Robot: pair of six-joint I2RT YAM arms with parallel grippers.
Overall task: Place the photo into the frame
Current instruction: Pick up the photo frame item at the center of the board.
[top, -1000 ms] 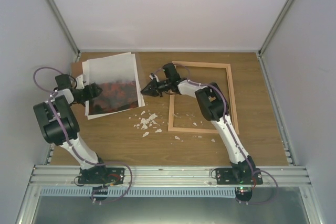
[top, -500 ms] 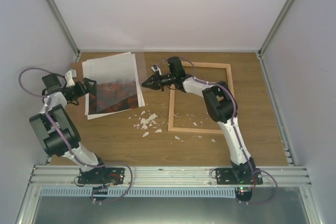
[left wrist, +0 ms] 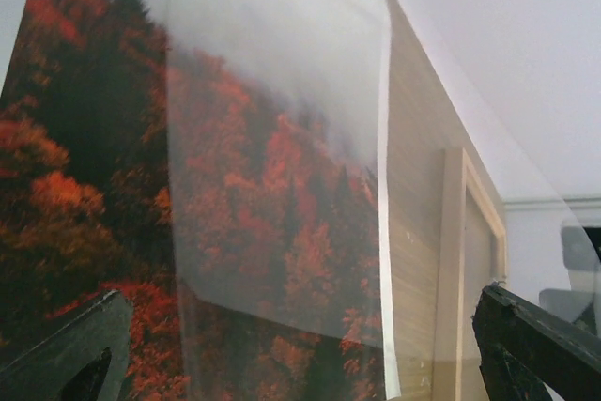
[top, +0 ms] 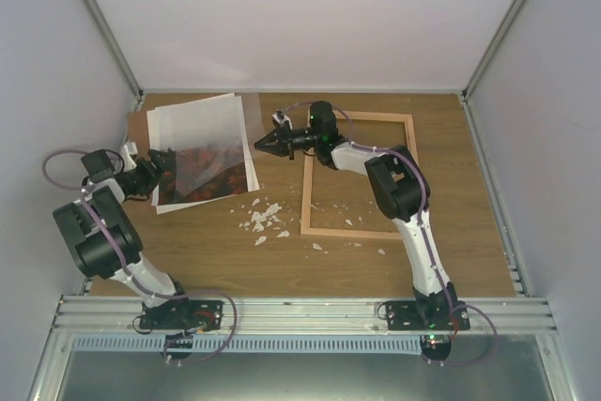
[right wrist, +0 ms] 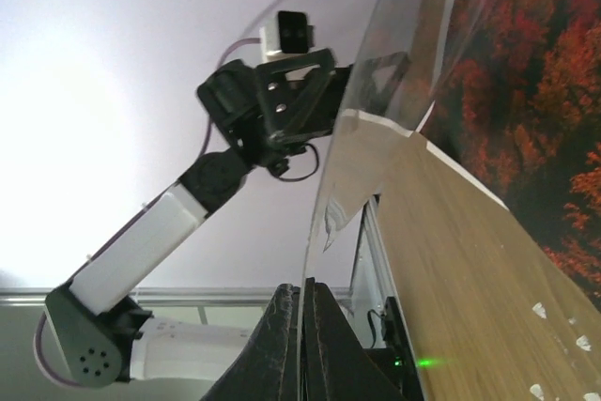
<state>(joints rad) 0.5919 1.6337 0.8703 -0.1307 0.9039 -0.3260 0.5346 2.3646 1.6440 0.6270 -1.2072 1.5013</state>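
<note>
The photo (top: 202, 164), red-orange hills inside a white border, lies flat at the back left of the table. A clear pane (top: 246, 138) rests over it, its right edge raised. My right gripper (top: 264, 144) is shut on that edge; in the right wrist view the dark fingers (right wrist: 282, 335) pinch the thin pane (right wrist: 376, 91) between them. My left gripper (top: 156, 172) stands open at the photo's left side, touching nothing. Its wrist view shows the photo (left wrist: 113, 185) under the pane (left wrist: 282, 138). The light wood frame (top: 362, 176) lies flat to the right, with nothing inside its rails.
A brown backing board (top: 138, 123) pokes out from under the photo's far left corner. Several small white scraps (top: 263, 219) lie between the photo and the frame, a few more (top: 349, 244) near the frame's front rail. Cage walls enclose the table.
My right gripper closed on the pane's right edge and rose well up and slightly toward the back. My left gripper opened fully and rose a little at the photo's left edge.
</note>
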